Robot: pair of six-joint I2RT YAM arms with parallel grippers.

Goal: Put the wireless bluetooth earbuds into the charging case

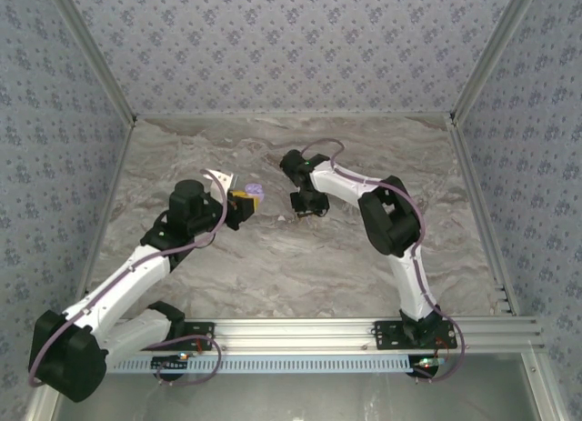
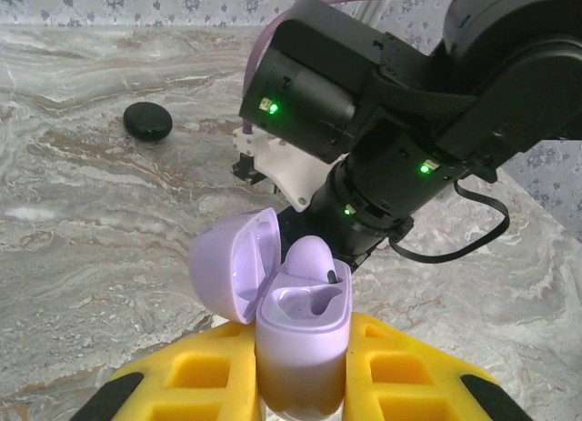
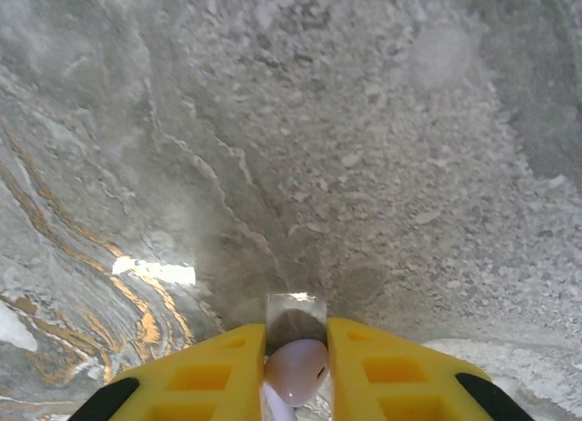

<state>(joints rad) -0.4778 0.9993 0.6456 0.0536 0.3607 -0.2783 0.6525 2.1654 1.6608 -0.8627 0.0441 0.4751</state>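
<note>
Holding the case [image 2: 302,348] between its yellow fingers [image 2: 182,385], the left gripper [image 2: 305,332] is closed on it from both sides, and the case stands upright above the marble table [image 2: 82,212]. The lid [image 2: 229,266] is open and leans back to the left on its hinge, so the pale purple inside is visible. One earbud [image 2: 310,255] sits in the far part of the case, its rounded purple back rising above the rim, with a small black part just beside it.

The second earbud [image 3: 296,368] is between the yellow fingers [image 3: 205,375] of the right gripper [image 3: 297,332]. These stand narrow, and both appear to touch the earbud, so this gripper holds it. The table is close under it; whether the earbud touches the table I cannot tell.

From above, the right gripper is near the case, on its right side, and apart from it. In the left wrist view the black right arm [image 2: 409,103] stands just behind the open case. A black round object [image 2: 147,121] lies on the table, well apart from the case, to the far left.
</note>
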